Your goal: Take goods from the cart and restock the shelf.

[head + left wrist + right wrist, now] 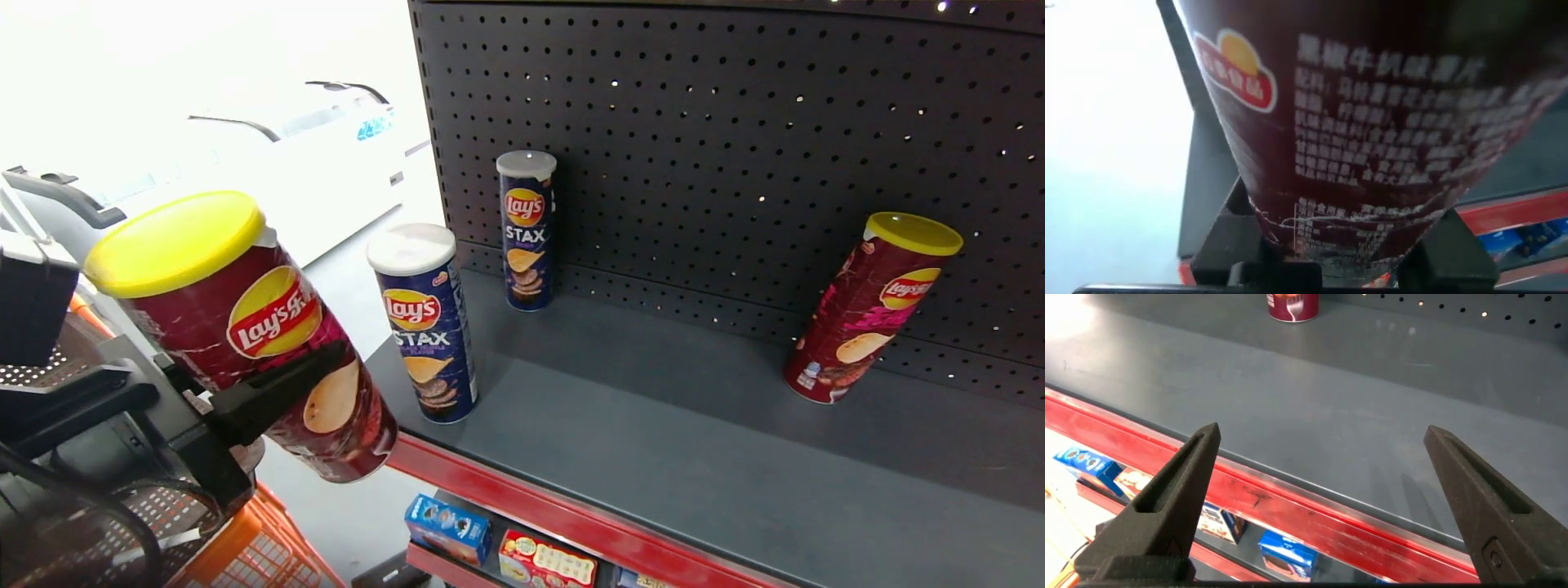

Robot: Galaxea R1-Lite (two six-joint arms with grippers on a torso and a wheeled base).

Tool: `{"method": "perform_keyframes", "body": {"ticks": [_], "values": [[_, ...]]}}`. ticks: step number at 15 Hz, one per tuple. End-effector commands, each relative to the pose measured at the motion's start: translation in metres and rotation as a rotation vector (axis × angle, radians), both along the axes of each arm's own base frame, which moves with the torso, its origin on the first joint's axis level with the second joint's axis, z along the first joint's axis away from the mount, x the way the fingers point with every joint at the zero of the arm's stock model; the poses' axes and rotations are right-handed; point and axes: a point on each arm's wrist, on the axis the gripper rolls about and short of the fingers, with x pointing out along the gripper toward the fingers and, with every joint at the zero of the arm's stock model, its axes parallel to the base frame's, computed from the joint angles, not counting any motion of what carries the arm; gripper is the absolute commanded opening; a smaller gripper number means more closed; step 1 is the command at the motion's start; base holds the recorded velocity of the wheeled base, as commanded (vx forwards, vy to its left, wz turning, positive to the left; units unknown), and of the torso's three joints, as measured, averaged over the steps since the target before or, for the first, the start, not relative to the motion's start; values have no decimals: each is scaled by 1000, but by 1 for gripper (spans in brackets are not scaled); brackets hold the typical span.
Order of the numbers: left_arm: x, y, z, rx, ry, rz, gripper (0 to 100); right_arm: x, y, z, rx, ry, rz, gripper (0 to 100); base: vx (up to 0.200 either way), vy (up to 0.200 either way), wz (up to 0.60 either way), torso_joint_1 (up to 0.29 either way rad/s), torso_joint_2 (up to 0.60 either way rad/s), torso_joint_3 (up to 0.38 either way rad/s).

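- Now your left gripper (pixel 286 376) clamps the red chip can (pixel 245 314) low on its body, tilted, just beside the shelf (pixel 653 433).
- Your right gripper (pixel 1327 498) hangs spread apart over the shelf's front.
- Likely light, stiff and slick: squeeze mid-tube, never the lid (pixel 175 241).

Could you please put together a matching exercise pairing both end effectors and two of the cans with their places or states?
1. left end effector
2. right end effector
3. nearer blue can
4. shelved red can

A. open, facing the shelf
B. close to the pegboard
C. shut on the lifted red can
D. standing by the shelf's red front edge

Pairs: 1-C, 2-A, 3-D, 4-B.
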Motion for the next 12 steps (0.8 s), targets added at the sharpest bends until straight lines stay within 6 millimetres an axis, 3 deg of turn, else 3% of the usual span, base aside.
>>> {"method": "perform_keyframes", "body": {"ticks": [1, 7, 12], "values": [[4, -13, 6, -3, -8, -56, 0, 0, 0, 0, 0, 2, 1, 100, 0, 0, 0, 0, 0, 0], [22, -60, 3, 29, 42, -215, 0, 0, 0, 0, 0, 1, 2, 100, 0, 0, 0, 0, 0, 0], [39, -77, 1, 52, 50, -264, 0, 0, 0, 0, -2, 2, 2, 100, 0, 0, 0, 0, 0, 0]]}}
